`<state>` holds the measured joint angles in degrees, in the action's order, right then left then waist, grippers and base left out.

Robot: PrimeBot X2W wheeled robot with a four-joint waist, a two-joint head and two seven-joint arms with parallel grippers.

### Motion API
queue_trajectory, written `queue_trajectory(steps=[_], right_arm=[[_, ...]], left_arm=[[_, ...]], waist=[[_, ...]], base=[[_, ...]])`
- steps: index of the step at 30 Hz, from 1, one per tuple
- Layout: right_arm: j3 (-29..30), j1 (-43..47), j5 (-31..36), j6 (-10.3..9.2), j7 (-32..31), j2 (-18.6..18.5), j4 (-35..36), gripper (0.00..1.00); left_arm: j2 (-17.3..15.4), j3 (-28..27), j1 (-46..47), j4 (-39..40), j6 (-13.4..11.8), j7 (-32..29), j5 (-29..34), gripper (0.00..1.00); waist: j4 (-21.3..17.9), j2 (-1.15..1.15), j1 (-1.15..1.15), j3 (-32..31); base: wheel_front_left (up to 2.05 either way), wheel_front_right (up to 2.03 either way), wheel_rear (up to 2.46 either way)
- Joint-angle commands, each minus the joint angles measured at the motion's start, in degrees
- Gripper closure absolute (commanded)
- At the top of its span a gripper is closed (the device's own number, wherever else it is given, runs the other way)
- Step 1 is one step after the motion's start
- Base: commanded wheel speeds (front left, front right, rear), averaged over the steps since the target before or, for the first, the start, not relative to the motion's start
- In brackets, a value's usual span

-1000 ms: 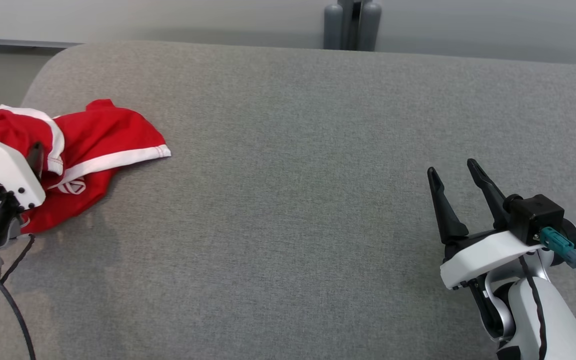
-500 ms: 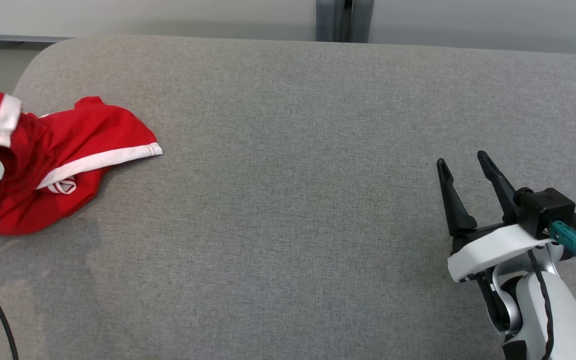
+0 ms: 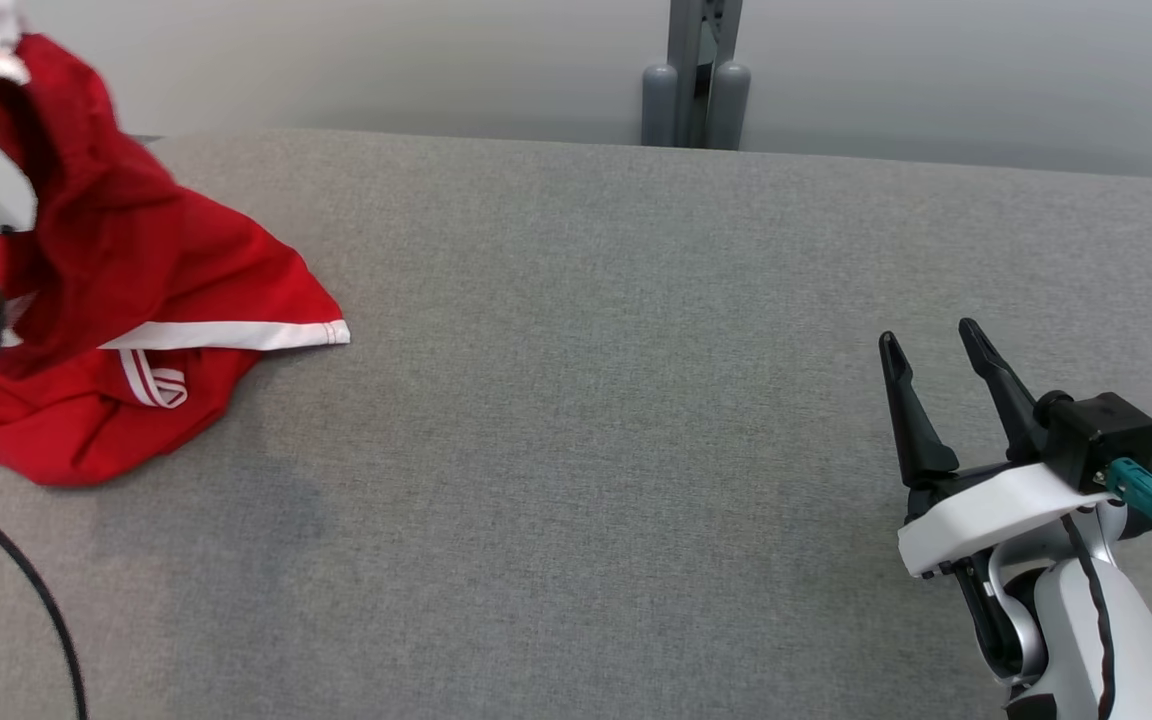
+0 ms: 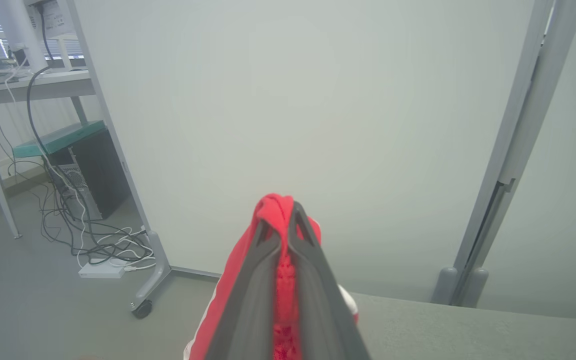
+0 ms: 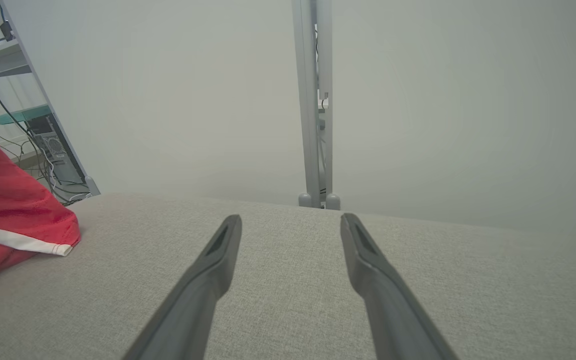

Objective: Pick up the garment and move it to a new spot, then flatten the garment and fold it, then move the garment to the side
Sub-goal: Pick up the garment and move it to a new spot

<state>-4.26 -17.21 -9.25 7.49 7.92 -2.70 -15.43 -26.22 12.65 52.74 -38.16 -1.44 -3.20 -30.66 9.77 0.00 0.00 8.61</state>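
Cloth was pinched tight between the two fingers of my left gripper [image 4: 282,220], which were closed on a bunched fold of the red garment [image 3: 136,300]. I held that fold up at the far left, above the grey table [image 3: 636,450]. The rest of the garment draped down, and its lower part and white-striped hem rested on the table's left end. My right gripper [image 3: 926,335] hovered over the near right of the table, fingers spread and holding nothing, well apart from the garment.
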Motion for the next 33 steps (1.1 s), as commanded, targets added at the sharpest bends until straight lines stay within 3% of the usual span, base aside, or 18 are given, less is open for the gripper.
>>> queue_trajectory(steps=[1,13,23,33], right_arm=[[0.14,0.71,-0.42,0.0,0.38,-0.39,0.11,0.0],[-0.15,1.48,-1.69,0.0,0.95,-0.36,0.79,0.0],[0.16,1.29,-2.34,0.0,1.83,-0.35,0.88,0.0],[-1.15,-0.77,-4.13,0.0,3.46,-0.35,0.66,0.0]], left_arm=[[0.76,0.55,-1.8,2.51,-0.25,-0.47,0.21,1.0],[6.82,10.15,-17.06,30.23,-2.04,-8.69,0.16,1.0],[11.47,20.16,-21.42,37.1,0.12,-13.43,1.28,1.0],[17.24,27.32,-16.68,38.15,3.01,-14.86,2.97,1.0]], waist=[[-0.61,0.0,0.0,-0.64],[-8.2,0.0,0.0,-0.96],[-15.35,0.0,0.0,1.76],[-23.43,0.0,0.0,5.85]], base=[[0.0,0.0,0.0],[0.0,0.0,0.0],[0.0,0.0,0.0],[0.0,0.0,0.0]])
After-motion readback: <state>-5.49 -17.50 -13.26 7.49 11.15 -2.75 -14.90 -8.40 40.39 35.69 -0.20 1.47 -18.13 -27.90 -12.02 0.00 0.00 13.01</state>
